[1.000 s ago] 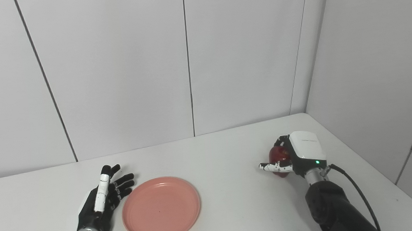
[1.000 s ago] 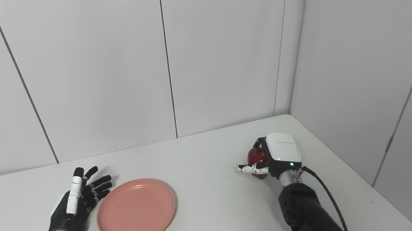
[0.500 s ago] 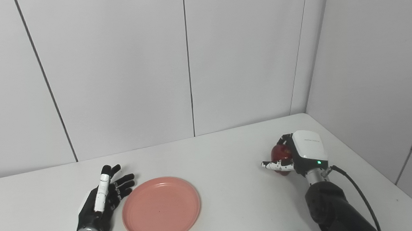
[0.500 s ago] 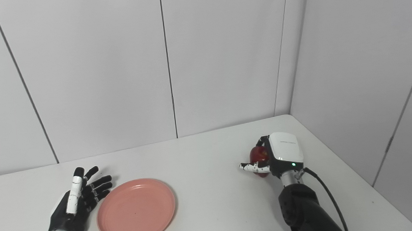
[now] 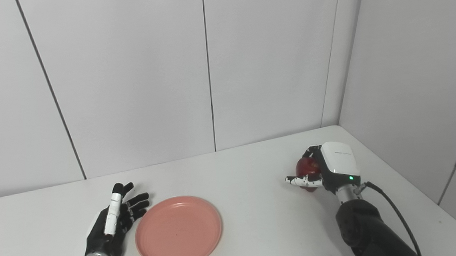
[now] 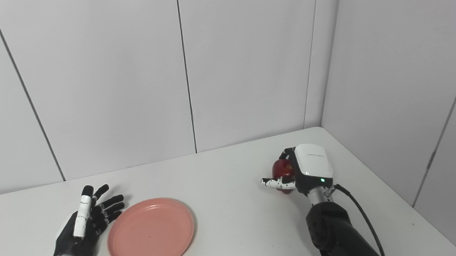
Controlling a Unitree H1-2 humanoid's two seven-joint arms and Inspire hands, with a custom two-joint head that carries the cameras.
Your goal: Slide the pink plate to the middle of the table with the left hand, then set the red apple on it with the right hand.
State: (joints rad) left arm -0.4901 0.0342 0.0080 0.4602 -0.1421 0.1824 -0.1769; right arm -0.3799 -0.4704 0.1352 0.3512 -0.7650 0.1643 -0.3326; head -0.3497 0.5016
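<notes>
Item 1. Right hand [image 5: 329,168]: fingers [image 5: 300,181] curled round the apple [image 5: 306,166], thumb stretched across its lower front toward 9 o'clock. White back-plate faces up, a green light showing near the wrist. The apple sits inside the grasp, its red top visible between thumb and upper fingers; whether its underside touches the bench cannot be told.

Item 2. Left hand [image 5: 112,218]: fingers [image 5: 137,201] spread apart, holding nothing, held on its edge, palm facing the plate, and aimed toward 1 o'clock. One finger is white, the others black.

Item 3. Plate [image 5: 178,231]: pink, round, shallow-rimmed, lying flat and bare. It rests just beside the left hand, at that hand's 3 o'clock; contact between rim and fingers cannot be told. The apple and right hand lie well apart from it, at the plate's 2 o'clock.

Item 4. Bench [image 5: 255,170]: white, plain top carrying everything above.

Item 5. Cable [image 5: 394,208]: black, running from the right wrist toward 5 o'clock along the forearm.

Item 6. Wall panels [image 5: 136,78]: pale grey, vertical seams, meeting in a corner at 1 o'clock.
</notes>
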